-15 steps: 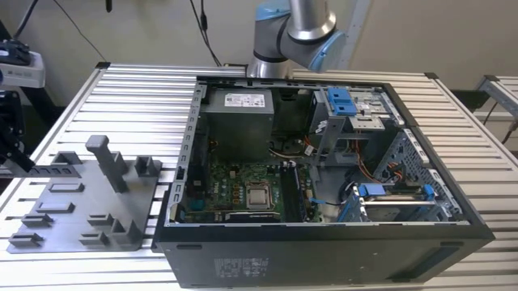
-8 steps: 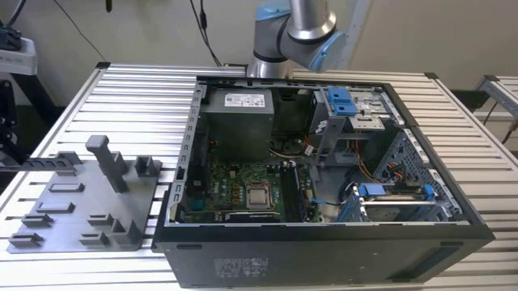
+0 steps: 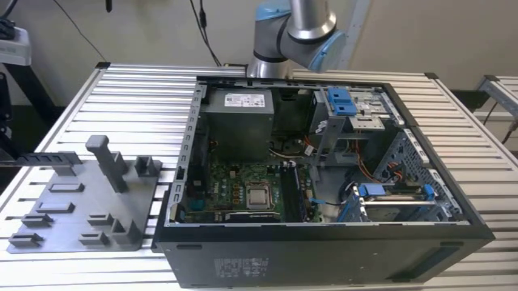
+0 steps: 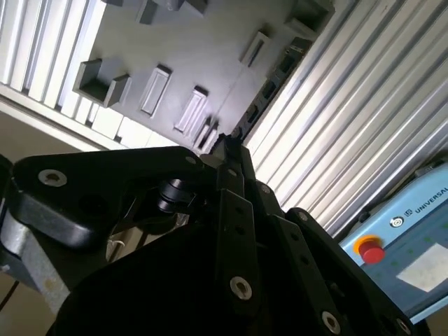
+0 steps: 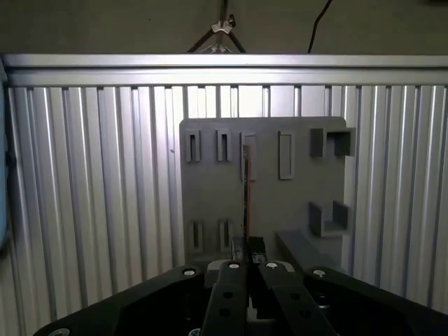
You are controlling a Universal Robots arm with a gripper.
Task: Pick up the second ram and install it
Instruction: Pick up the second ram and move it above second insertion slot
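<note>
Grey tray (image 5: 210, 199) sits below your gripper (image 5: 246, 245), jaws closed on the ram (image 5: 246, 189); seating in the case (image 3: 307, 257) is not yet done.

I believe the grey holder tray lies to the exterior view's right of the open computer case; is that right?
Not quite: in the exterior view, the grey holder tray lies to the exterior view's left of the open computer case.

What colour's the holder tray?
The holder tray is plain grey; the first wrist view shows it best.
</note>
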